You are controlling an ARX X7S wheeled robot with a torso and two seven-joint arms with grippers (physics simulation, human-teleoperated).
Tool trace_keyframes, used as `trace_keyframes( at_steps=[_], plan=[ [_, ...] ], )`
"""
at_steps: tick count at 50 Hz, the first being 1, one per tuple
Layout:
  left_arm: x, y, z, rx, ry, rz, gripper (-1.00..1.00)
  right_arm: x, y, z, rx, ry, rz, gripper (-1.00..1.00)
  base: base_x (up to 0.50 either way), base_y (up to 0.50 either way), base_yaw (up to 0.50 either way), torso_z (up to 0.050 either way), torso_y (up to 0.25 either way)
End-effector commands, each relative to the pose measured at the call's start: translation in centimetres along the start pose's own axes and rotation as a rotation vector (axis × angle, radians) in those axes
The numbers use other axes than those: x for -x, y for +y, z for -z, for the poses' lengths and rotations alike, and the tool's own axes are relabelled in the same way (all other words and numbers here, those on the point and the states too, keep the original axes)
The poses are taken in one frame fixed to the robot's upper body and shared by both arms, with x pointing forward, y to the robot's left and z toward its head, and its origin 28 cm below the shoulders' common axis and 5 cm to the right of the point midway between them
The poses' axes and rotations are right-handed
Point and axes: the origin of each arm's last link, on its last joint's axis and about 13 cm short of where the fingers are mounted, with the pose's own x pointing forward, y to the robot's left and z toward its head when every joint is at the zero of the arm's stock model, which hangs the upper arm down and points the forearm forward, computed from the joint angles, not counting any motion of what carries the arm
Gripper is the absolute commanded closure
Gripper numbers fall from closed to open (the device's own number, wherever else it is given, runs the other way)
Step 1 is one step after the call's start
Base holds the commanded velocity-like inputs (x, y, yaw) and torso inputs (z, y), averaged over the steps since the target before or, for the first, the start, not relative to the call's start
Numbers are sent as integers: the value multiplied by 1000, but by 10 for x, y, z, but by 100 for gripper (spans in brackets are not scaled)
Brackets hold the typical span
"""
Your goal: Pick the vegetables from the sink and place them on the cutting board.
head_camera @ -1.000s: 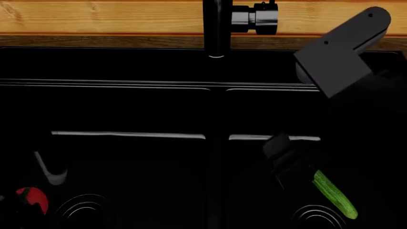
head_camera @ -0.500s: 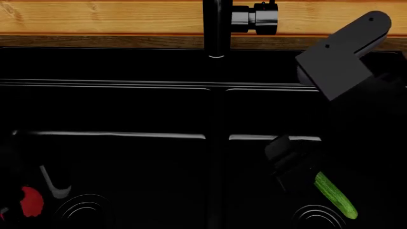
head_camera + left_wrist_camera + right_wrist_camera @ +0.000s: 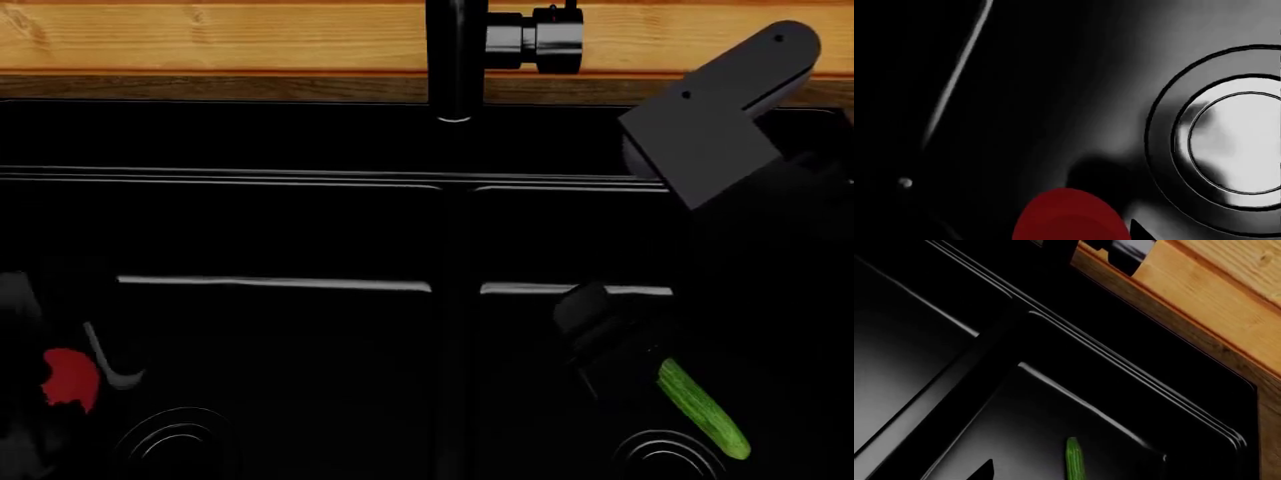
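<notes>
The red tomato [image 3: 67, 378] hangs low over the left basin of the black sink [image 3: 267, 230], partly covered by my dark left gripper [image 3: 51, 400], which is shut on it. In the left wrist view the tomato [image 3: 1071, 217] fills the space between the jaws, beside the ringed drain [image 3: 1234, 142]. The green cucumber [image 3: 701, 408] lies on the floor of the right basin near its drain [image 3: 661, 455]. My right gripper [image 3: 625, 362] hovers open just above the cucumber's far end; the cucumber [image 3: 1074, 462] shows beside one dark fingertip [image 3: 984, 471]. The cutting board is out of view.
A dark faucet [image 3: 454, 60] with a chrome fitting rises at the back centre, in front of the light wooden countertop [image 3: 200, 35]. A divider [image 3: 454, 330] separates the two basins. My right arm's upper link [image 3: 721, 110] crosses above the right basin.
The tomato has risen from near the left drain, together with my left gripper. The right arm and the cucumber have stayed put.
</notes>
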Motion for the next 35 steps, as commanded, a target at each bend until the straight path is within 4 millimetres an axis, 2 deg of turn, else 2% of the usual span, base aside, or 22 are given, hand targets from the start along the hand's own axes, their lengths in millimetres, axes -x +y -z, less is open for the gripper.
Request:
trace_keyframes(
  at_steps=[1,4,6,9,10,11,13,18,23,24,25,26,27,35],
  plan=[
    [29,37,-51,-111,-288,-348,100,4,0,1,-2,-7,7,-100,0,0,0,0,0],
    [36,37,-55,-129,-328,-369,100,13,0,2,-1,-8,12,-100,0,0,0,0,0],
    [49,35,-57,-123,-379,-391,100,23,1,4,0,-6,17,-100,0,0,0,0,0],
    [60,27,-56,-123,-412,-387,100,48,7,13,-2,8,20,-100,0,0,0,0,0],
    [62,24,-54,-121,-419,-379,100,16,3,-5,12,42,-30,-100,0,0,0,0,0],
    [61,22,-54,-122,-427,-384,100,14,-1,-4,25,44,14,-100,0,0,0,0,0],
    [62,17,-51,-126,-430,-366,100,27,3,4,26,57,17,-100,0,0,0,0,0],
    [69,6,-49,-141,-458,-356,100,45,10,16,42,82,15,-100,0,0,0,0,0],
    [72,5,-48,-147,-475,-373,100,62,23,35,46,124,-3,-100,0,0,0,0,0],
    [74,5,-48,-148,-483,-380,100,31,13,20,0,119,-58,-100,0,0,0,0,0],
    [75,4,-48,-150,-489,-379,100,-2,11,-1,22,126,-106,-100,0,0,0,0,0],
    [77,3,-48,-148,-495,-383,100,-13,-9,-6,3,141,-82,-100,0,0,0,0,0],
    [77,2,-48,-153,-502,-390,100,-17,-18,-9,52,148,-24,-100,0,0,0,0,0],
    [90,0,-51,-143,-568,-446,100,-30,-24,-20,78,204,-54,-100,0,0,0,0,0]
  ],
)
